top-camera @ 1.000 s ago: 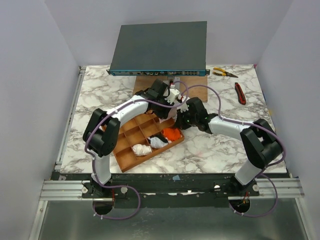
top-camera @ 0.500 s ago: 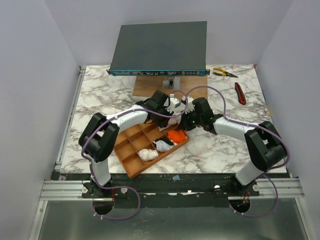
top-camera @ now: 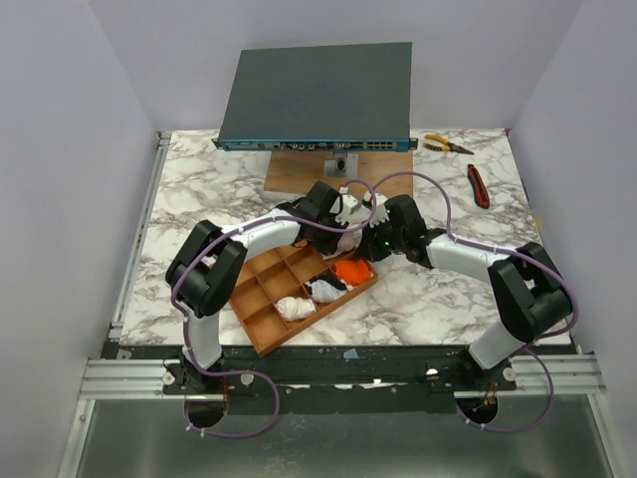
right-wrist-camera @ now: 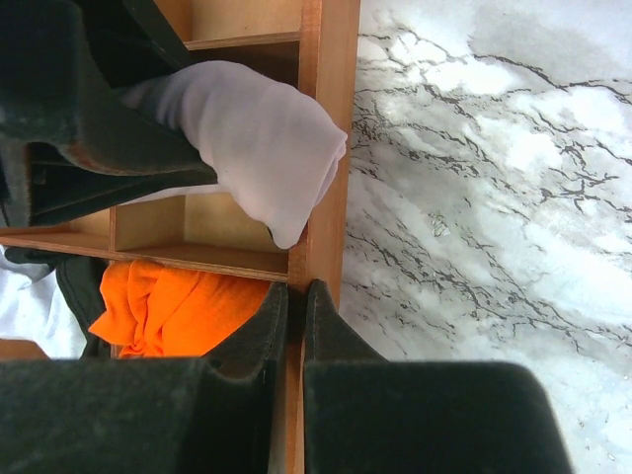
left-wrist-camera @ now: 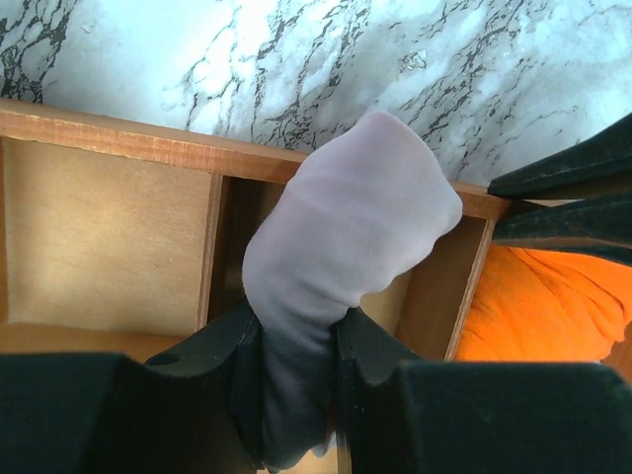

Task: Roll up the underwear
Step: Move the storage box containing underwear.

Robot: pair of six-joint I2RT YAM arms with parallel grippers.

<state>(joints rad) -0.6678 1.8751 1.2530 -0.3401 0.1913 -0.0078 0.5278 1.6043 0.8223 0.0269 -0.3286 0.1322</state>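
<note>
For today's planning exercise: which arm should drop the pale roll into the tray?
Left: the left gripper is shut on the pale roll over the tray; the right gripper only pinches its wall.

Cloth underwear (left-wrist-camera: 346,227), matt wd tray (left-wrist-camera: 109,237)

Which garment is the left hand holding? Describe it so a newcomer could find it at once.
Find the wooden tray on the marble table, then its far corner. There the left hand pinches a pale pink roll poking over the rim, beside the compartment holding the orange garment. It is the only garment gripped by a hand.
</note>
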